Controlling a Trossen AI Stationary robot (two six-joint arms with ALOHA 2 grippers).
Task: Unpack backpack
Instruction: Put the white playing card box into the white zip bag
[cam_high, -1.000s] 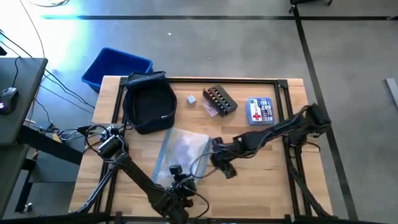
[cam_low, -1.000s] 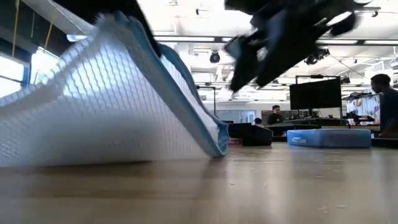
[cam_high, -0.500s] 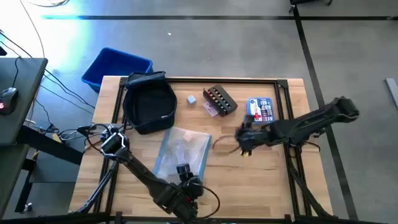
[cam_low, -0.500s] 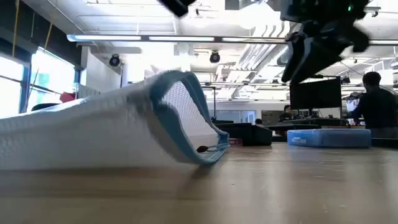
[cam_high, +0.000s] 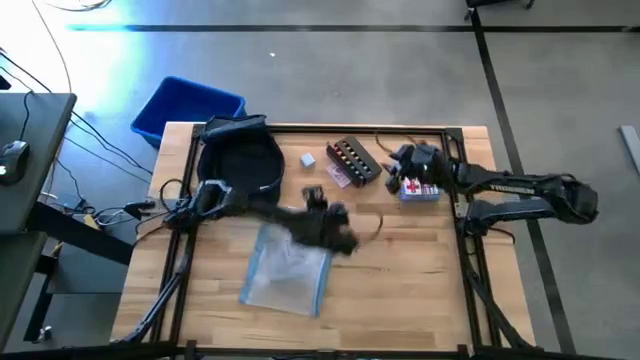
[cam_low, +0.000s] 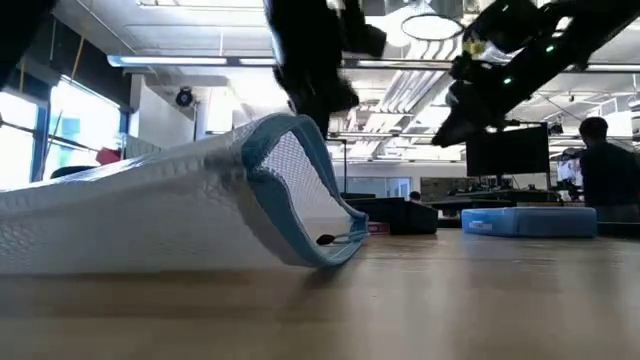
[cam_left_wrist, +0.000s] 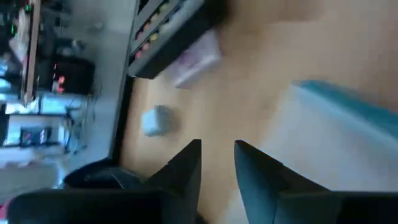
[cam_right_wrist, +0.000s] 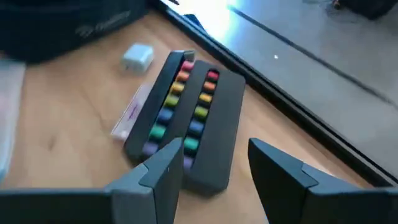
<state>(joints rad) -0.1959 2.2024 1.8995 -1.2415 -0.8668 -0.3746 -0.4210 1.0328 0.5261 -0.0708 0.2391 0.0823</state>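
The dark navy backpack (cam_high: 240, 165) lies on the table's far left part, its opening up. A clear pouch with a blue edge (cam_high: 288, 272) lies near the middle; the low view shows its blue-edged end (cam_low: 300, 190). My left gripper (cam_high: 340, 238) hovers open over the wood by the pouch's far right corner (cam_left_wrist: 323, 99), with nothing between its fingers. My right gripper (cam_high: 402, 160) hangs open at the far right, between the black case of coloured markers (cam_right_wrist: 193, 118) and the first-aid box (cam_high: 420, 182), also holding nothing.
A small white cube (cam_high: 308, 160) and a pink-striped packet (cam_right_wrist: 129, 117) lie beside the marker case (cam_high: 355, 160). A bright blue bin (cam_high: 185, 105) stands off the table's far left corner. Bare wood lies at the near right. People sit at desks in the room behind (cam_low: 600, 170).
My left gripper has swung from the table's near edge toward the far side, over the pouch to its far right corner. My right gripper has drawn away from the pouch's right edge, toward the far right. The pouch's raised right edge has sunk lower but still curls up off the table.
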